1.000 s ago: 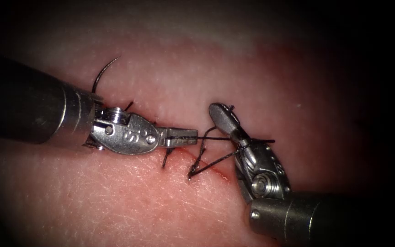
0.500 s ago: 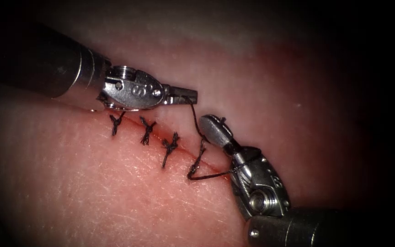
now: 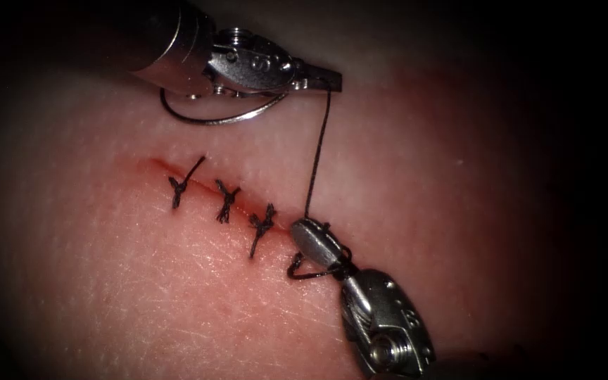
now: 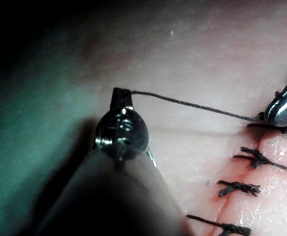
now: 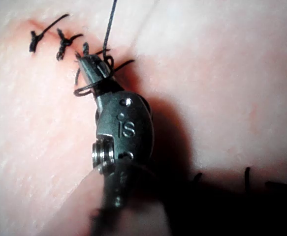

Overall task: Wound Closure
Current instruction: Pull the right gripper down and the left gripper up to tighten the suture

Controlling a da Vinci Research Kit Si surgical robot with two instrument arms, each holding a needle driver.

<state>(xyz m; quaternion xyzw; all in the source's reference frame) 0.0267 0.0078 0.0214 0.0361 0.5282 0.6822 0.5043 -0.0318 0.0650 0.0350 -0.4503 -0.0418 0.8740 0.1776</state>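
The tissue (image 3: 177,295) lies across the scene, pale pink, with the cut (image 3: 198,184) running from the far left toward the near right, edged with red fluid (image 3: 150,163). Three finished stitches (image 3: 225,200) cross the cut in a row, their short ends standing up.

The left tool (image 3: 321,76) has risen to the far side since a second ago, when it lay low by the cut. Its jaws are clamped together on the thread (image 3: 317,148), which runs taut from them down to the right end of the cut. The needle (image 3: 212,118) hangs just under this tool as a curved arc, free of the tissue; what holds it I cannot tell.

The right tool (image 3: 314,243) comes in from the near right, its tip resting at the cut beside the third stitch. Its jaws look together, with thread wound round them in loops (image 5: 91,81); a small loop lies on the tissue to their left.
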